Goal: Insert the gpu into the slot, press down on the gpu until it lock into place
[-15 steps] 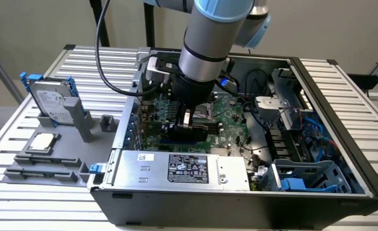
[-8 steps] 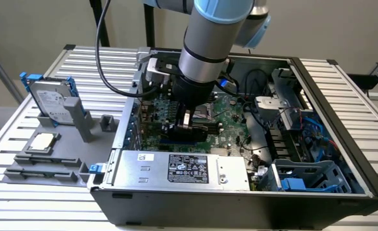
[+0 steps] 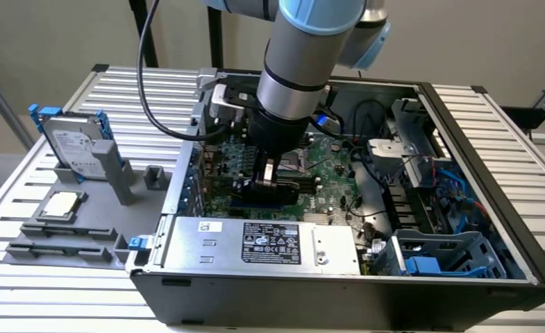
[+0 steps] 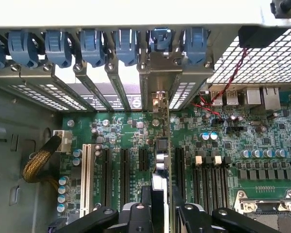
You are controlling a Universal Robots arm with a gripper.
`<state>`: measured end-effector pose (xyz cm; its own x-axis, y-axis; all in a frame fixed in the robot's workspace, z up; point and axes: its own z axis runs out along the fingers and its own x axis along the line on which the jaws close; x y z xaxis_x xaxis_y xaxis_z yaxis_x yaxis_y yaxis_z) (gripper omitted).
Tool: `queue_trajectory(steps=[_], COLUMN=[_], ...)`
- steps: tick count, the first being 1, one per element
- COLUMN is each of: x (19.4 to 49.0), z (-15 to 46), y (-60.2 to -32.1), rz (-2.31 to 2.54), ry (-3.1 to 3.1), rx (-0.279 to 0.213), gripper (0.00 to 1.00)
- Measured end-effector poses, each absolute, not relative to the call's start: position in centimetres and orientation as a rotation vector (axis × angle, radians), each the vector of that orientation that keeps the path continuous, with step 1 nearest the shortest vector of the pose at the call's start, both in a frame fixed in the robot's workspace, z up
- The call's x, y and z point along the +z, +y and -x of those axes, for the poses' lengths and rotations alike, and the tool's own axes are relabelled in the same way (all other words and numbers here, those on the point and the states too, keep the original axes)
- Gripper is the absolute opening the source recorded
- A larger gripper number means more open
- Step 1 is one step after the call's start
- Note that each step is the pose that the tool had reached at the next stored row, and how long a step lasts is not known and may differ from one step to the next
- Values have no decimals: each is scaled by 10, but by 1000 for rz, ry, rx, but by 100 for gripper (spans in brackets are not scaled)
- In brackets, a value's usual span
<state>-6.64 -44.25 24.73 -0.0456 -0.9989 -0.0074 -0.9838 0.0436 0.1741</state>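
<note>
The arm reaches down into the open computer case [image 3: 494, 229], near its middle. Its gripper [image 4: 160, 206] is closed on the gpu [image 4: 161, 155], which stands on edge over the green motherboard [image 4: 131, 133], running from the fingers [image 4: 146, 196] toward the case's rear brackets [image 4: 102, 46]. The slot is hidden under the card. The silver power supply [image 3: 263, 243] sits along the near wall.

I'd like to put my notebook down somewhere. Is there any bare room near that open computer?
Yes: the slatted table is bare beside the computer case on the exterior view's right, and behind the hard drive. Inside the case it is crowded, with the gripper low over the motherboard.
</note>
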Motion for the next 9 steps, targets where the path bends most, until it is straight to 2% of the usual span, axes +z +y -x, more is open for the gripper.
queue_trajectory(steps=[9], x=[241], z=[66], y=[-442], rz=[-2088], ry=[-2179], rx=[-202], gripper=[26])
